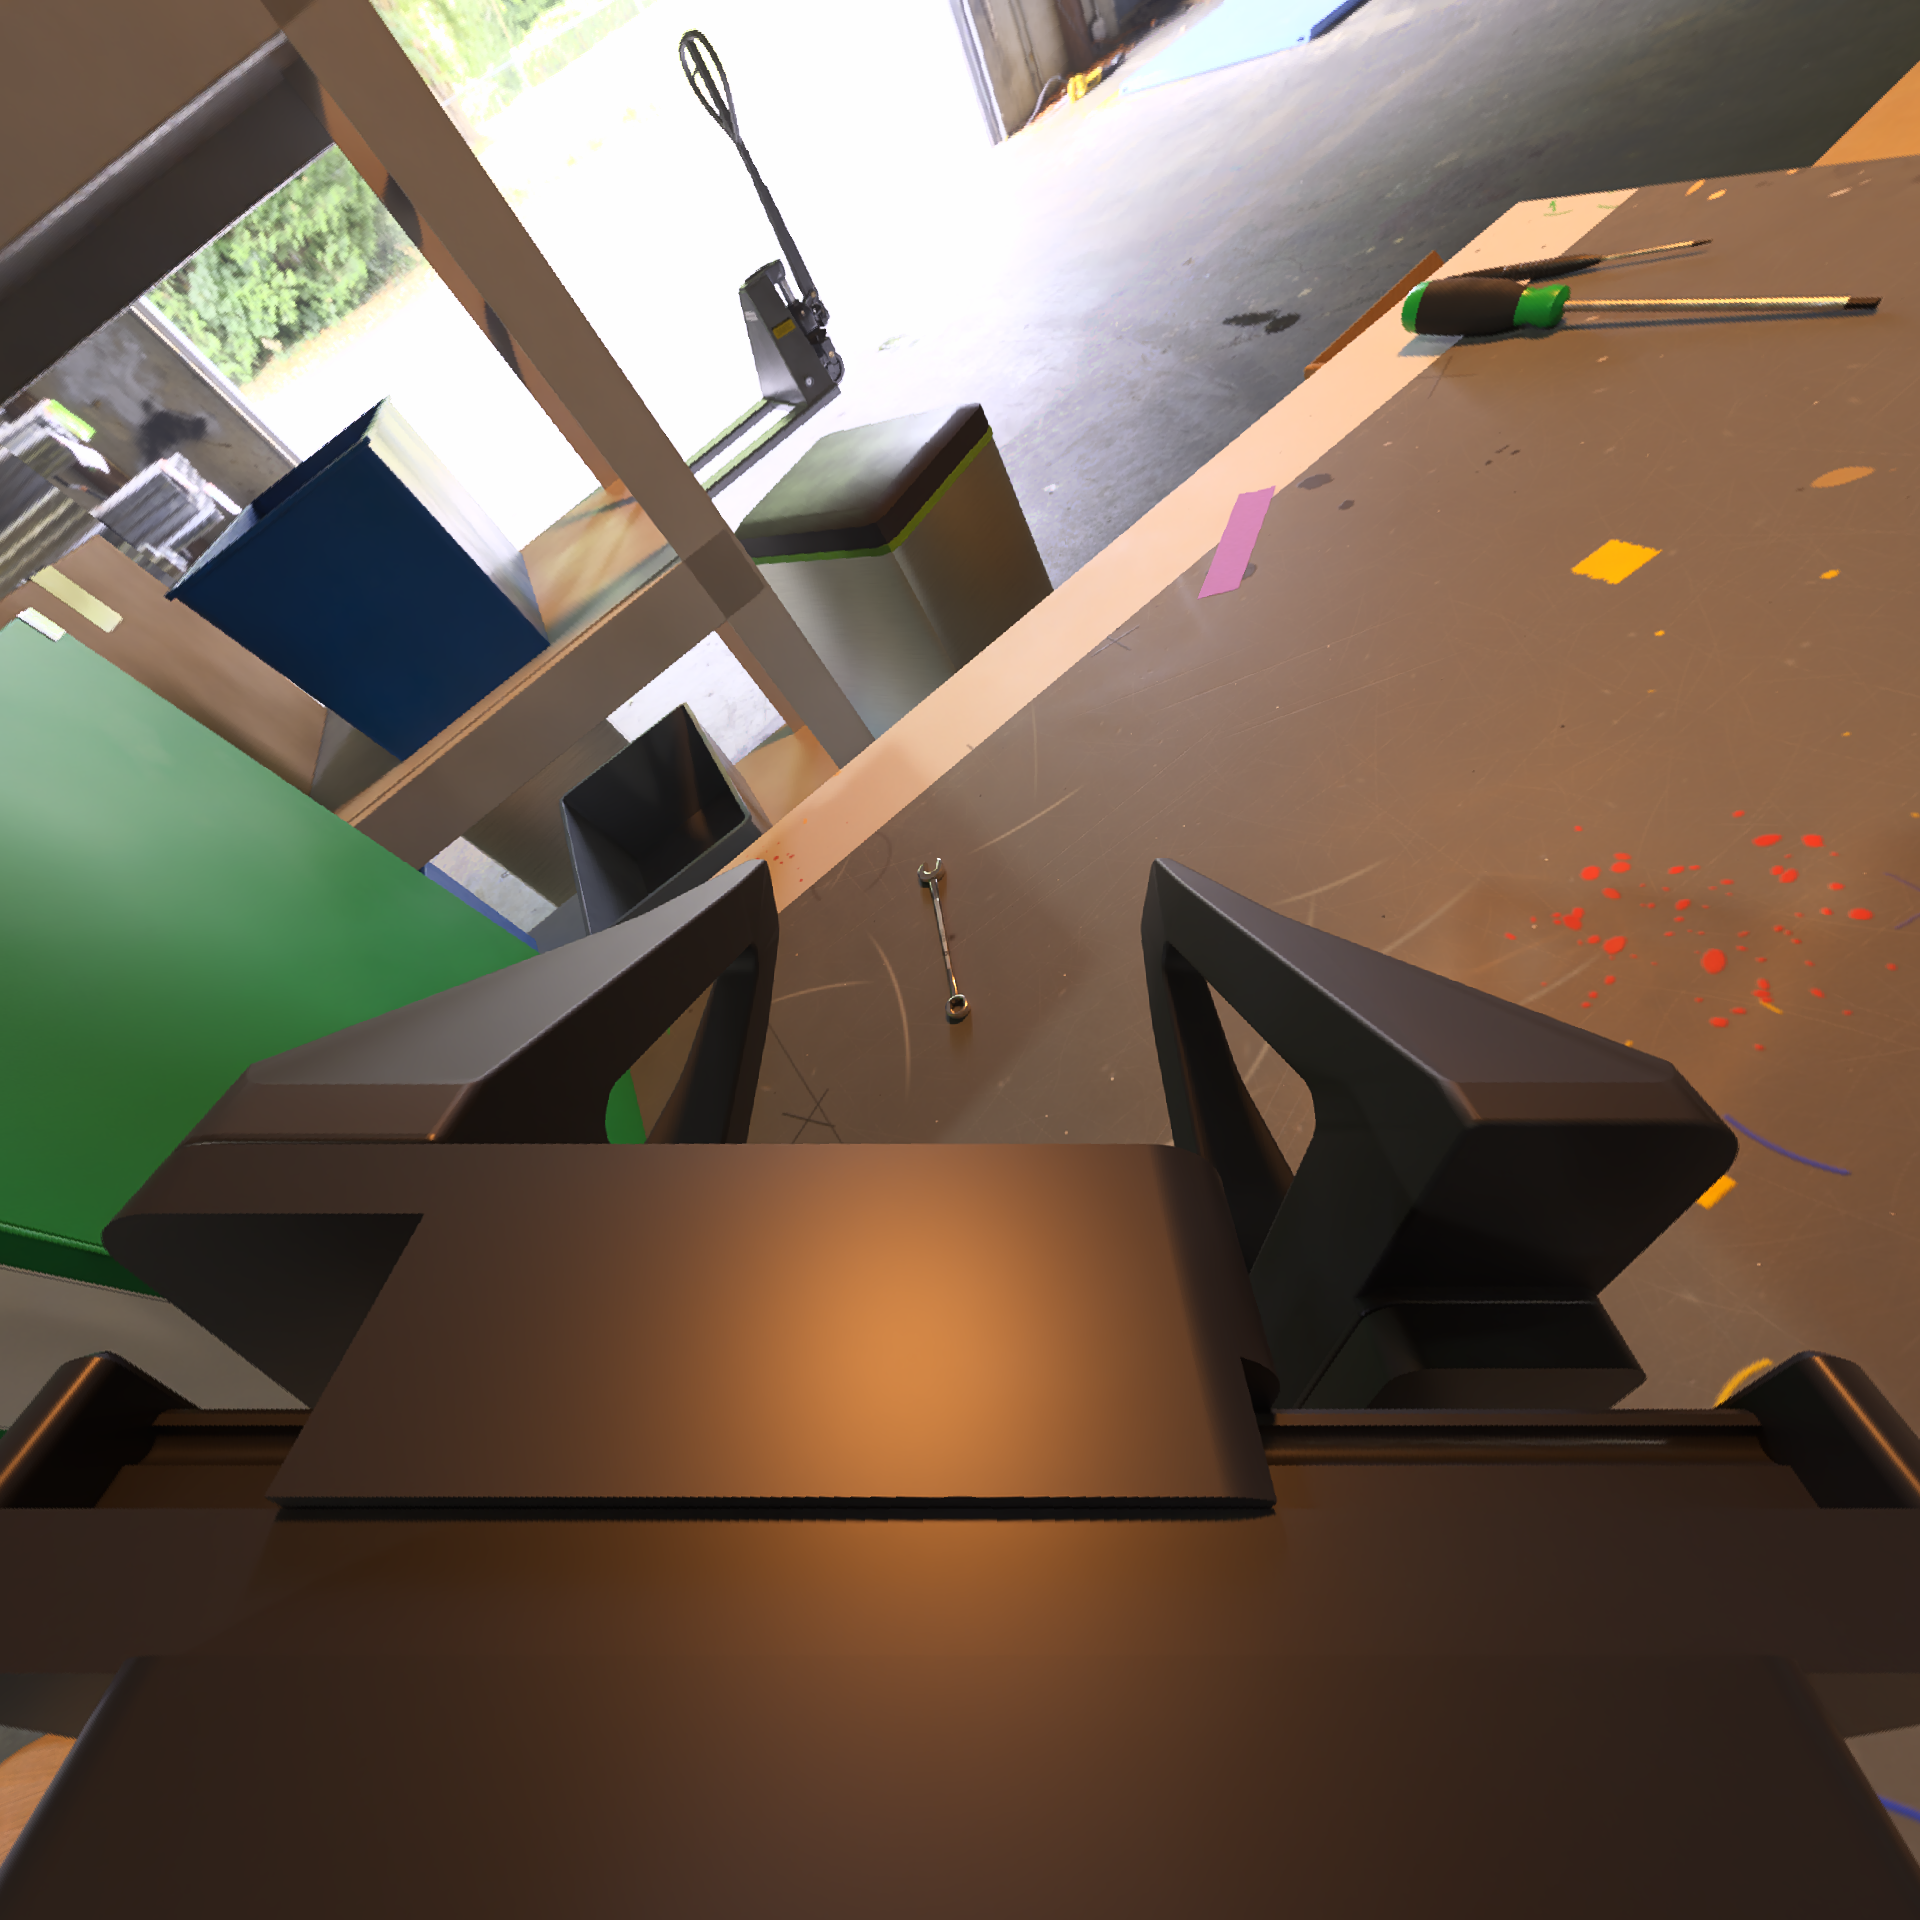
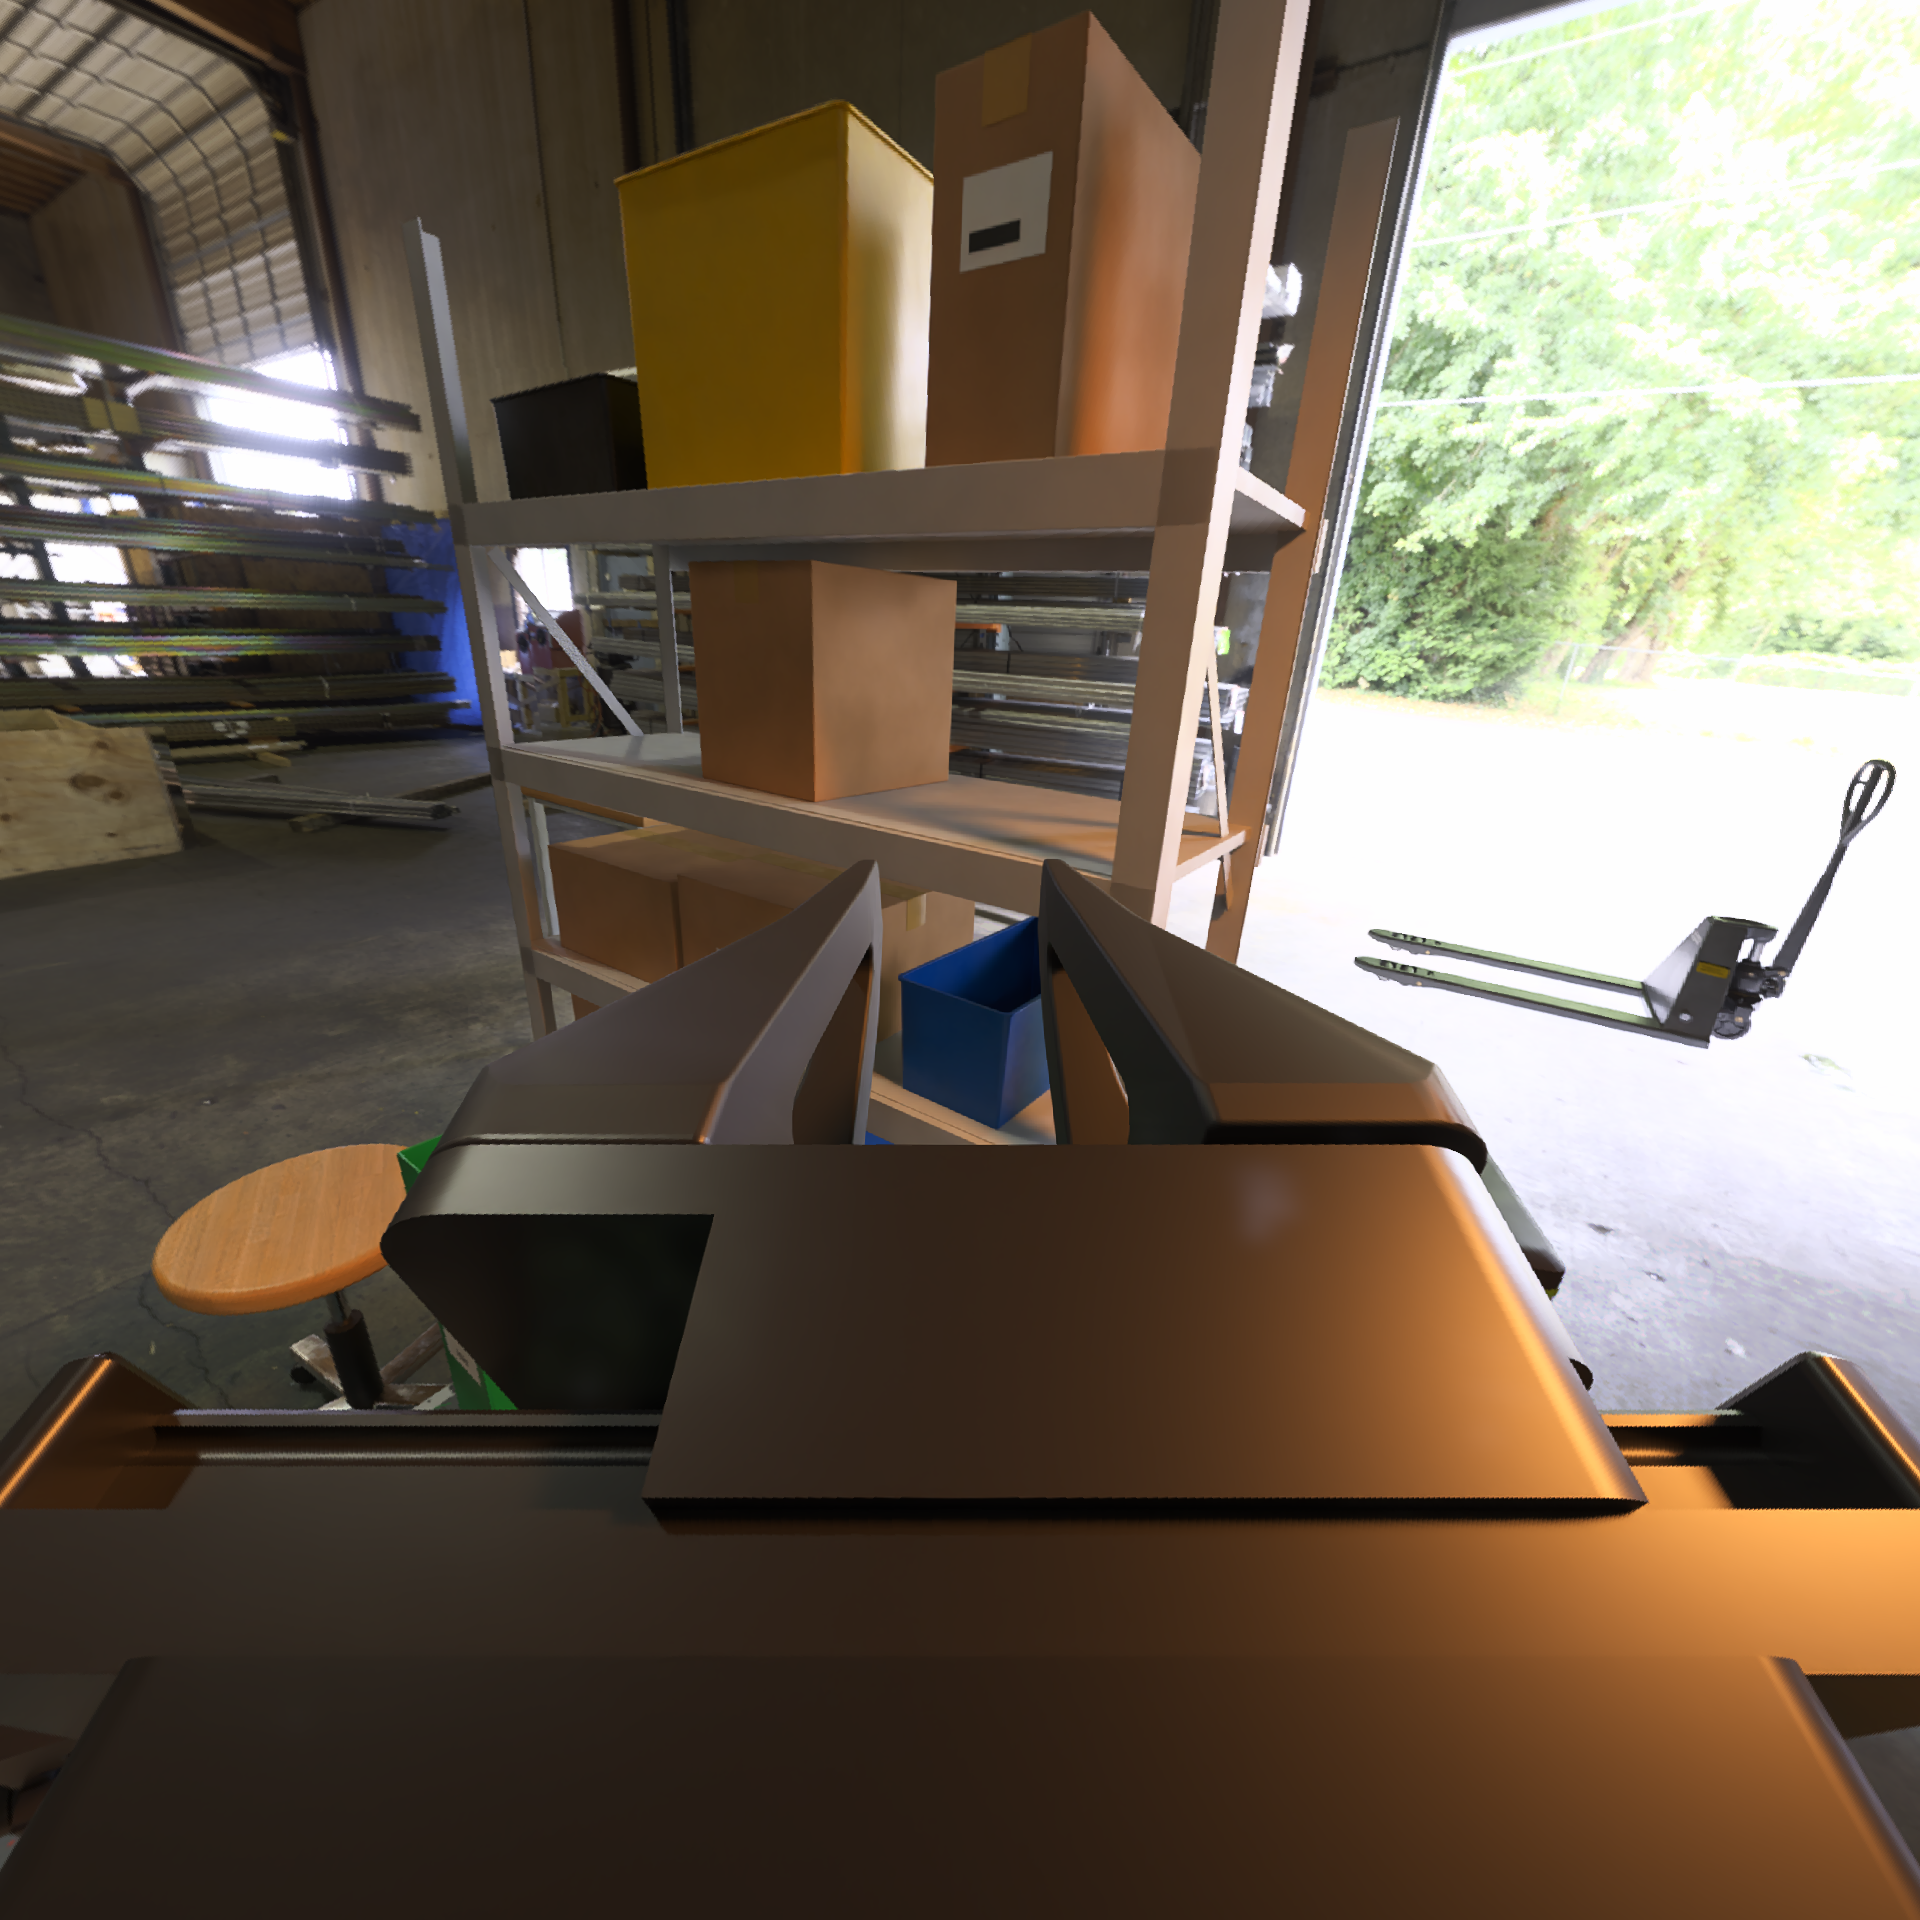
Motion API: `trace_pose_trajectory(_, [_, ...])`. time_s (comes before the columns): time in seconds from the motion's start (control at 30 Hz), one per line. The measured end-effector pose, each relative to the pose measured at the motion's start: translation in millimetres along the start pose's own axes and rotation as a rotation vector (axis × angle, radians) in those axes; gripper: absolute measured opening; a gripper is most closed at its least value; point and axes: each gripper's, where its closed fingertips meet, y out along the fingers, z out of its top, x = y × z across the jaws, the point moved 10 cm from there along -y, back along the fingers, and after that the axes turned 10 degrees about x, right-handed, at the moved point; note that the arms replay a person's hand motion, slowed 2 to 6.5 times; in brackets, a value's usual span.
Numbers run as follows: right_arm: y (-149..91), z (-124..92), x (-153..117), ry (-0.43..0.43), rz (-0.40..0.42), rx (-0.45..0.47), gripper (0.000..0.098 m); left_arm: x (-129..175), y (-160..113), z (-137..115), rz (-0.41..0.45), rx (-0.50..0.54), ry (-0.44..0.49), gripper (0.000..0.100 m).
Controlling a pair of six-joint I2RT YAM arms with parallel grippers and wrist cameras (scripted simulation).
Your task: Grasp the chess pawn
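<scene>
Pawn absent from both views; its place cannot be told. Judged stage: search, before any approach.

Left wrist view, left to right: green panel, blue bin on a shelf, small combination wrench lying flat on the scuffed surface between the finger lines, red paint spatter, green-handled screwdriver far off. Left pincer spread wide, empty, above the surface.

Right wrist view, left to right: wooden stool, shelving with yellow bin and cardboard boxes, pallet jack. Right pincer partly parted, narrow gap, empty, aimed level at the shelving, no surface visible.

Next move, likely: tilt a wrist to sweep the surface and find the pawn.
</scene>
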Motion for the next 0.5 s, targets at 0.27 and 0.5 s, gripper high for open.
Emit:
trace_pose_trajectory(0.27, [-7, -10, 13, -0.021, -0.034, -0.043, 0.0257, 1, 0, 0, 0.003, -0.006, 0.019, 0.059])
trace_pose_trajectory(0.5, [-14, -17, 23, -0.036, -0.063, -0.07, 0.0258, 2, 1, 1, 0.001, -0.007, 0.025, 0.059])
